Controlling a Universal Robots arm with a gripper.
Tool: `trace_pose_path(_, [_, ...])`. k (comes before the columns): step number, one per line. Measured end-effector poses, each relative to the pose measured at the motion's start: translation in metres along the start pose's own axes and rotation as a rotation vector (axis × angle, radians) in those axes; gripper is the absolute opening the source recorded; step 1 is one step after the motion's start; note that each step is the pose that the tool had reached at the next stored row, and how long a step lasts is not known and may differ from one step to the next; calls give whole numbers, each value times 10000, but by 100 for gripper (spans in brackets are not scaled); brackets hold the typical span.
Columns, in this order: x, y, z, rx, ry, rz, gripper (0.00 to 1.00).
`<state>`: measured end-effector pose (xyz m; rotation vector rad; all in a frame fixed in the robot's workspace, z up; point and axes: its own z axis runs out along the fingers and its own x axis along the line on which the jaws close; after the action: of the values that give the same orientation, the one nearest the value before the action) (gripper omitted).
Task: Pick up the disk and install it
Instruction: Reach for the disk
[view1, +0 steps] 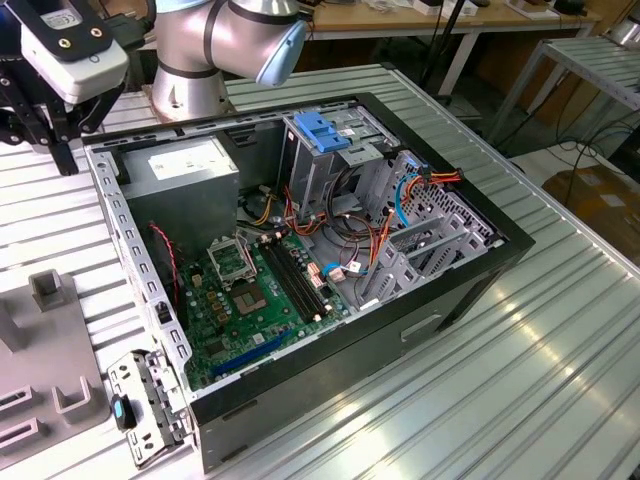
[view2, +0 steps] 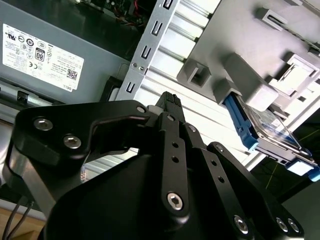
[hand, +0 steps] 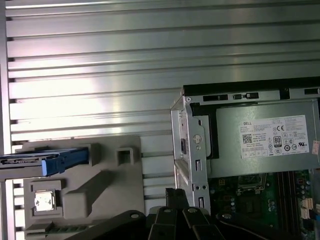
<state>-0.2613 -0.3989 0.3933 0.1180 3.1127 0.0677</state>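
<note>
Approach step, as judged: the disk (hand: 42, 159), silver with blue rails, is seated in a grey holder (hand: 125, 200) on the ribbed tabletop (hand: 150, 60), near the open case (view1: 330, 370), and is not yet grasped. The tool (hand: 176, 196) is seen closed on nothing, poised by the case's corner, well apart from the disk. A white printed label (hand: 277, 136) with certification marks is borne by the power supply (hand: 227, 150); its text is left unread.

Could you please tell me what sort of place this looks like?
Probably a robotics lab or test workshop set up for computer assembly: an open computer case sits on a ribbed metal table, a robot arm stands by it, and the disk rests in a grey holder.
</note>
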Motion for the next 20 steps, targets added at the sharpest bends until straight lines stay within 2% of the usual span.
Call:
trace_pose_path(6, [38,-3,-1,0,7,0,11])
trace_pose_path(8, [55,-4,-1,-10,76,3,11])
trace_pose_path(9, [65,-5,-2,-15,165,6,11])
trace_pose_path(11, [80,-6,-3,-13,278,13,11])
trace_pose_path(16, [99,-7,-2,-14,295,15,11])
trace_pose_path(20, [140,-5,-4,-13,299,14,11])
